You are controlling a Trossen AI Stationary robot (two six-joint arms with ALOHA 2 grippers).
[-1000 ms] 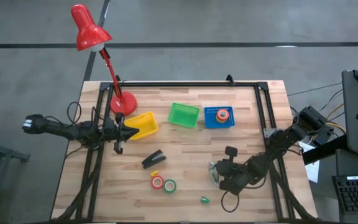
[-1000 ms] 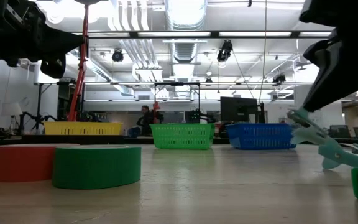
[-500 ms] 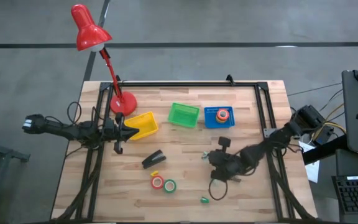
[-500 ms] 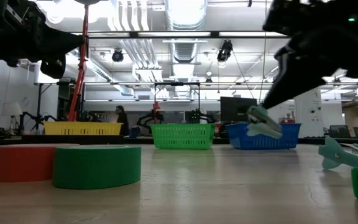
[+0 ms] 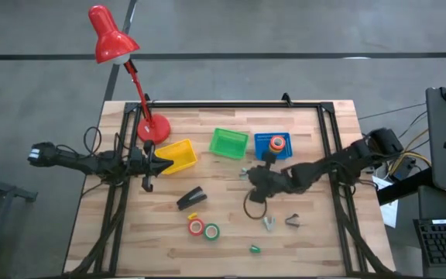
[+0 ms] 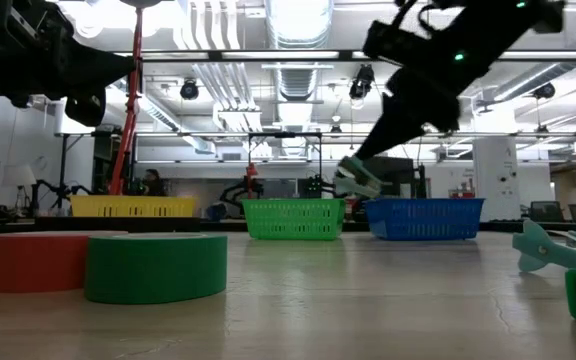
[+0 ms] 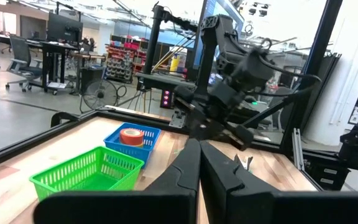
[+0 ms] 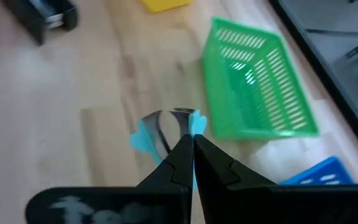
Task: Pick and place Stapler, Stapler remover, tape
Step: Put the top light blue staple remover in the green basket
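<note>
Stapler [image 5: 191, 198] lies on the bench [image 5: 231, 225] left of centre: rigid and probably the heaviest item, so grip across its narrow body mid-length. Tape rolls [image 5: 204, 229] sit just below it, with one more roll in the blue basket [image 5: 273, 146]: light, stiff rings, best pinched across the rim. Right tool [image 5: 248, 175], near the green basket [image 5: 229, 142], is clamped on a light blue staple remover [image 8: 148, 134], small, thin and likely slippery. Left tool [image 5: 149, 159] waits by the yellow basket [image 5: 178, 155], fingers narrow. Two more removers [image 5: 281, 222] are too small to read from above.
</note>
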